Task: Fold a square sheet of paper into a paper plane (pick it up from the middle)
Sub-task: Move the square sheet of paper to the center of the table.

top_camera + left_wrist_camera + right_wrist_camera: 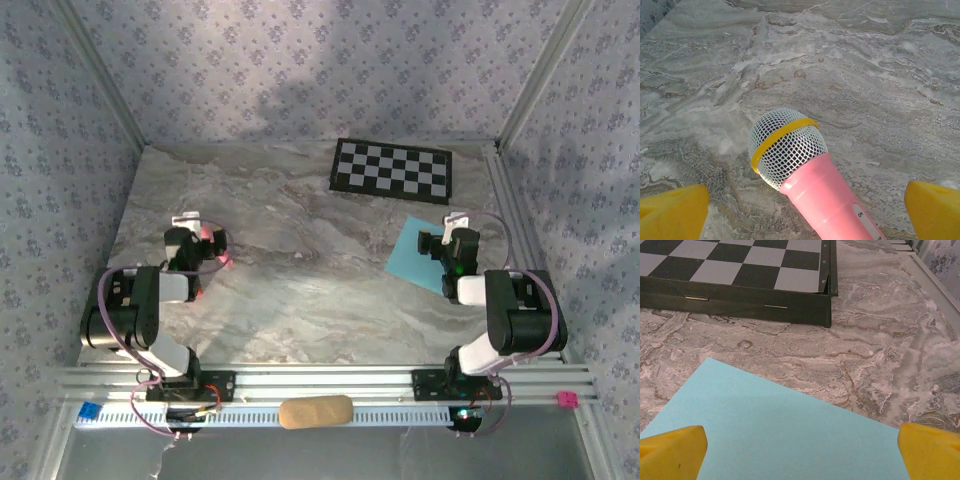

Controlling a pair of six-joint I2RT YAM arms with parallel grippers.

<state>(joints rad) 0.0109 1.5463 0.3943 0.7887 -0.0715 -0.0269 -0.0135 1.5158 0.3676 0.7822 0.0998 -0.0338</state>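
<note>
Left gripper (802, 212): jaws spread wide, nothing held. The yellow fingertips (672, 210) stand on either side of a pink toy microphone (790, 150) and clear of it. The microphone's mesh head, banded yellow, points to 11 o'clock in the wrist view. It lies at 9 o'clock on the marble table (300, 300).

Right gripper (800, 450): jaws spread wide, nothing held, over the square sheet of paper (780, 425). The sheet is flat and unfolded, at 3 o'clock on the table.

Checkerboard case (740, 270): at 12 o'clock from the sheet, apart from it.
</note>
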